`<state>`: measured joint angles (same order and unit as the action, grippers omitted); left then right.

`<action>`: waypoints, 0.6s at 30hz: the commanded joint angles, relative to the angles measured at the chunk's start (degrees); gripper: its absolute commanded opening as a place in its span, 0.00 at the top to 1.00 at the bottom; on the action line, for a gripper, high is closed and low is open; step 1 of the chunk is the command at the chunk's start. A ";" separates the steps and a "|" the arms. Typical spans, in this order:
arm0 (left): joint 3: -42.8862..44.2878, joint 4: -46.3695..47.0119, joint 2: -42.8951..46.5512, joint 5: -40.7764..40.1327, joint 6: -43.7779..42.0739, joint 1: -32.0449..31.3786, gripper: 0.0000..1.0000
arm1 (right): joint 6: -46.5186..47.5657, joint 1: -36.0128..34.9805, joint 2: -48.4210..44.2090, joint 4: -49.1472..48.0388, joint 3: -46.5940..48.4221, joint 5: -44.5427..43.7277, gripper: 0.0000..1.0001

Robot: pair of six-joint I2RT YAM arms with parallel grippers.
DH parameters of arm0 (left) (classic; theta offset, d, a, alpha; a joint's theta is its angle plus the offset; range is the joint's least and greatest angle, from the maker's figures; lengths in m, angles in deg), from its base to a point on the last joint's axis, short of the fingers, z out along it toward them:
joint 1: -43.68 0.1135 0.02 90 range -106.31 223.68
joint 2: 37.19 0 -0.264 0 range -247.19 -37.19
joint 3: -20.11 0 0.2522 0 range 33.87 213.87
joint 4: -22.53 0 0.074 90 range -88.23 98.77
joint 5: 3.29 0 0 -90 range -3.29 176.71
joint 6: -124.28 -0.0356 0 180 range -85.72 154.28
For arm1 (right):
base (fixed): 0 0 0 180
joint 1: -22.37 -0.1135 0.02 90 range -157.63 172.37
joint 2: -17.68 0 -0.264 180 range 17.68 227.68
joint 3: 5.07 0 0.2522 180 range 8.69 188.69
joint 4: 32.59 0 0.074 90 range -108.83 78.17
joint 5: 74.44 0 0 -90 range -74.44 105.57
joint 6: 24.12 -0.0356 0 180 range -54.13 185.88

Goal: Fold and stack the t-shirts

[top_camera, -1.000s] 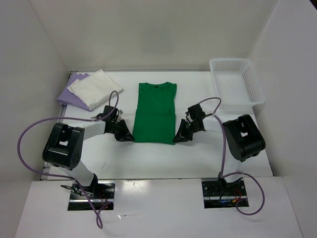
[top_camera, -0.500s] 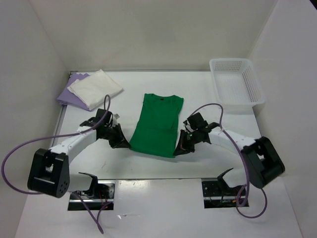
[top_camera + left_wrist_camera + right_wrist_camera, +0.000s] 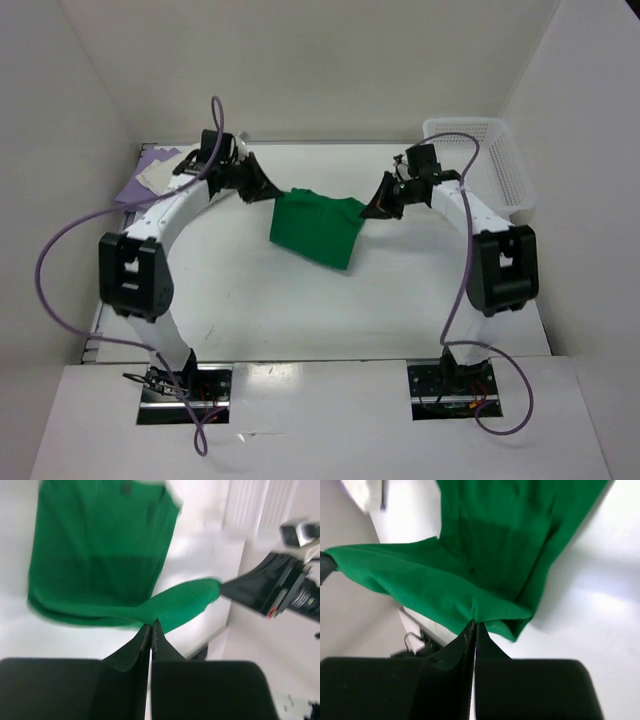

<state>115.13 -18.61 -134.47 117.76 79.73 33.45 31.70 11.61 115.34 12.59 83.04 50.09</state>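
Item under inspection: the bright green t-shirt point(image 3: 318, 228), soft matte knit cloth. It is hanging at the far centre of the tabletop point(image 3: 300, 310), stretched between the two grippers, with its raised edge sagging in a shallow curve. The cloth is draping down and toward the near side, ending in a slanted lower corner. In the left wrist view the green t-shirt point(image 3: 100, 555) is showing a darker band across its middle, where layers are overlapping. Its collar end appears to be lying on the tabletop. A small dark patch is sitting at the collar, too blurred to read.

The left gripper point(image 3: 270, 195) is pinching one end of the raised edge. Its black jaws are pressed together on a thin fold of cloth, as seen at the left gripper point(image 3: 151, 625) in its own camera. The right gripper point(image 3: 370, 210) is pinching the opposite end. Its jaws are likewise clamped on the fabric, shown at the right gripper point(image 3: 474, 625) with the green t-shirt point(image 3: 485, 555) spreading beyond.

A small red-marked label on the right wrist housing point(image 3: 272, 611) is showing in the left wrist view, but it is illegible.

At the far left corner, the cream white t-shirt point(image 3: 155, 178) is lying folded on the lavender purple t-shirt point(image 3: 130, 192), both partly hidden by the left arm. The white plastic mesh basket point(image 3: 505, 160), rectangular with ribbed openwork walls, is standing at the far right. Glossy purple cables point(image 3: 60, 260) are looping from both arms.
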 commanded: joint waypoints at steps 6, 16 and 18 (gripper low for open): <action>22.70 6.02 -24.68 -5.74 1.31 0.92 0.95 | 4.20 2.68 20.27 -0.58 20.74 -4.28 1.00; 39.65 11.64 -38.42 -8.53 6.76 0.92 0.81 | 2.19 3.21 24.68 -0.75 24.88 -9.21 0.95; 42.83 11.64 -40.53 -9.07 7.89 0.92 0.73 | 1.57 3.21 24.68 -1.71 25.93 -9.74 0.89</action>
<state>151.67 -10.89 -174.16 110.72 85.31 34.04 33.78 14.49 139.67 12.15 105.09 42.26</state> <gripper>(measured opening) 0.250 0.099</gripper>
